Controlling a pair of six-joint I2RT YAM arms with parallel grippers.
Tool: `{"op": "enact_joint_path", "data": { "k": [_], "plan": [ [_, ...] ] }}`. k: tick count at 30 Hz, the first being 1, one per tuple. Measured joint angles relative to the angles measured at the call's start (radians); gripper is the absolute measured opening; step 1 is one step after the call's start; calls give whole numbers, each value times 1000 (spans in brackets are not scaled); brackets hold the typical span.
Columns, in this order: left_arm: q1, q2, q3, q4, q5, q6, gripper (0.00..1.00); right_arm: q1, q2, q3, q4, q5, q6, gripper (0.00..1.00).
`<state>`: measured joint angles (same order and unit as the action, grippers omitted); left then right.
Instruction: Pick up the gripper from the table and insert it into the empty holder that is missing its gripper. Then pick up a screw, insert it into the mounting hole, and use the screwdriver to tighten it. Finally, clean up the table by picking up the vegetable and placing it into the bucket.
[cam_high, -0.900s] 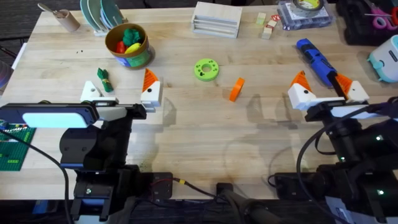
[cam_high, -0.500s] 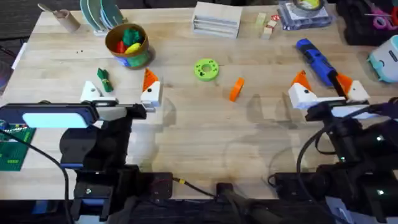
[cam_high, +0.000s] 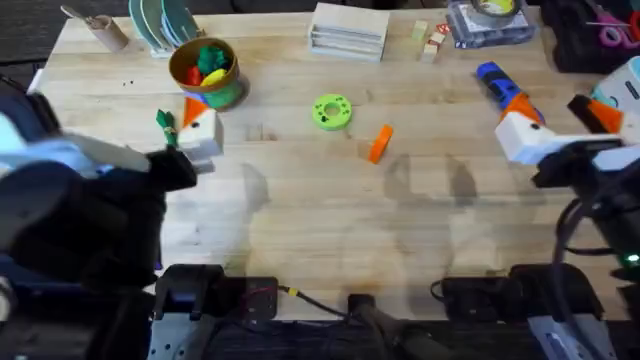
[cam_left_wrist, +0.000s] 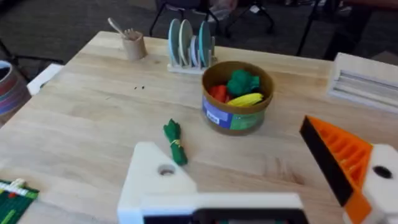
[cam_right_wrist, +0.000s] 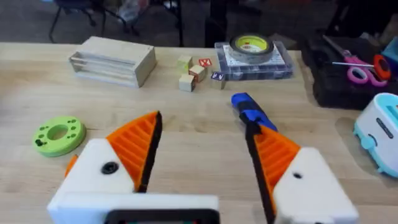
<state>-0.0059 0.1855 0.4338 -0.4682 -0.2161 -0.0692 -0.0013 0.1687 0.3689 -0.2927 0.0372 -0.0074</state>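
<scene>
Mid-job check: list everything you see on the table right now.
finger piece: one, orange, centre, right of ring
ring: one, lime green, centre
bucket: one, orange rim, far left, toys inside
vegetable: one, dark green, beside bucket
screwdriver: one, blue, far right
wooden box: one, pale, far edge
tape roll: one, yellow, far right
dish rack: one, pale plates, far left
left claw: open, one orange pad, bare white holder
right claw: open, two orange pads
</scene>
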Motion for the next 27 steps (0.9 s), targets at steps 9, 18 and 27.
{"op": "enact_joint_path", "data": {
  "k": [9, 18, 27],
  "plan": [
    [170, 496, 384, -193, -67, -118, 991, 0, 468, 437, -210, -22, 0, 866],
    [501, 791, 454, -175, 179, -181, 994, 0, 569, 516, -210, -83, 0, 867],
    [537, 1046, 454, -133, 236, -222, 993, 0, 569, 517, -209, -88, 0, 866]
  ]
}}
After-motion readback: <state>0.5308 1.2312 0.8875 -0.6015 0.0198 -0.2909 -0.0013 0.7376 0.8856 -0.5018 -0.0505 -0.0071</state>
